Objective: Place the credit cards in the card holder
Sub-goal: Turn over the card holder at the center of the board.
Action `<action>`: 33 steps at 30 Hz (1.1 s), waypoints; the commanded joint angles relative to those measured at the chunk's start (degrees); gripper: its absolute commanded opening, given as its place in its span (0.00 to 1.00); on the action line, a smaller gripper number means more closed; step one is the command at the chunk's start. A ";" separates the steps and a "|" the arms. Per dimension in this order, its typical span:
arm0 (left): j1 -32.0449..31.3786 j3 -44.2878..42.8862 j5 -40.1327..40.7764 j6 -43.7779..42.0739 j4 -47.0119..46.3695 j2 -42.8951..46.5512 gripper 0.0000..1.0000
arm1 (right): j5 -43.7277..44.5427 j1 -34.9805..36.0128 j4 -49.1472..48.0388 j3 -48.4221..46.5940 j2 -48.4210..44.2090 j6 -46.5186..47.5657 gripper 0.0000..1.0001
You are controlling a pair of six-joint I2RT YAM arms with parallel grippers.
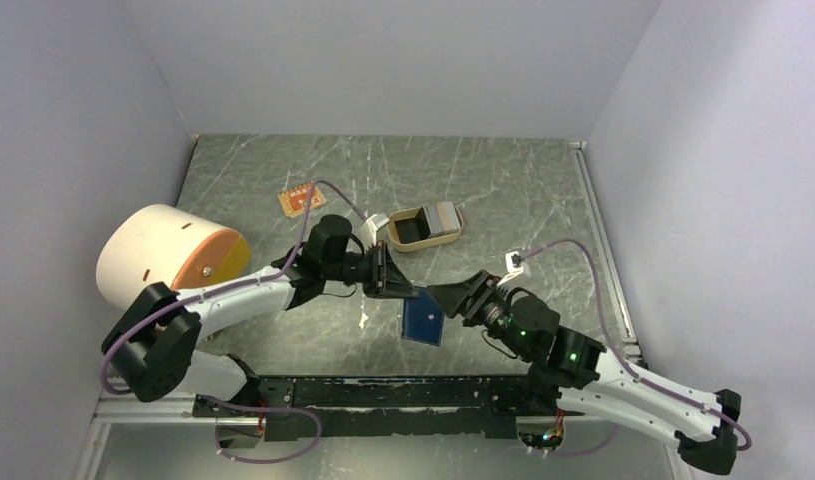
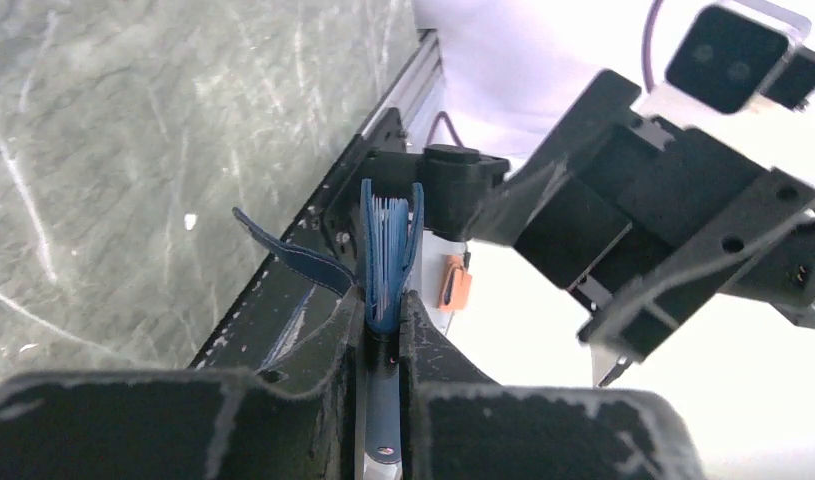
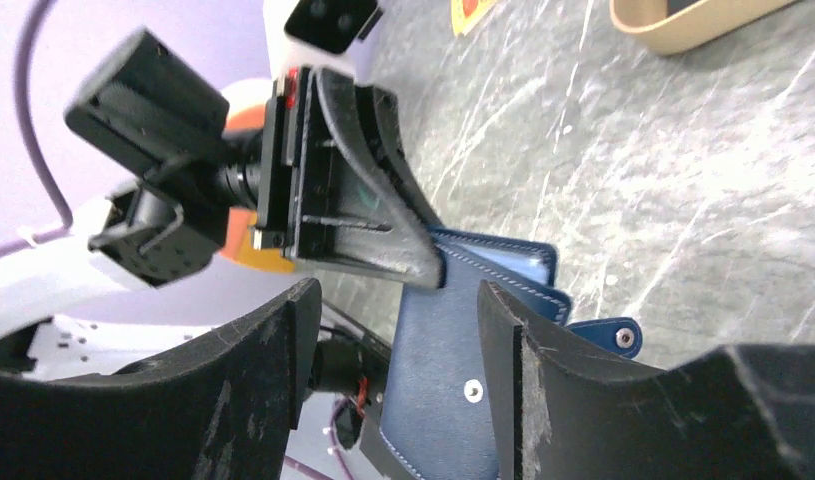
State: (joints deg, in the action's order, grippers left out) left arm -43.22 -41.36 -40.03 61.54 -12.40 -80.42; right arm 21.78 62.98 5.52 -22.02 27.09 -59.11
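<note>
Left arm stretched low, left gripper (image 1: 388, 272) pinched tight on the card holder (image 1: 422, 320) edge. Right arm bent, right gripper (image 1: 445, 297) nose-to-nose with left's tips, jaws wide, holder just beyond its fingers.
</note>
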 commanded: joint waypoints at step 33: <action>1.57 8.66 19.02 -14.61 21.26 0.90 0.46 | -8.28 1.61 -2.52 -0.77 32.65 -8.23 0.36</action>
State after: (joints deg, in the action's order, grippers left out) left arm -40.18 -34.17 -21.76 47.70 8.84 -78.98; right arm 14.09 63.42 2.44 -20.08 57.30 -64.42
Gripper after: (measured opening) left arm 0.457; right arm 0.351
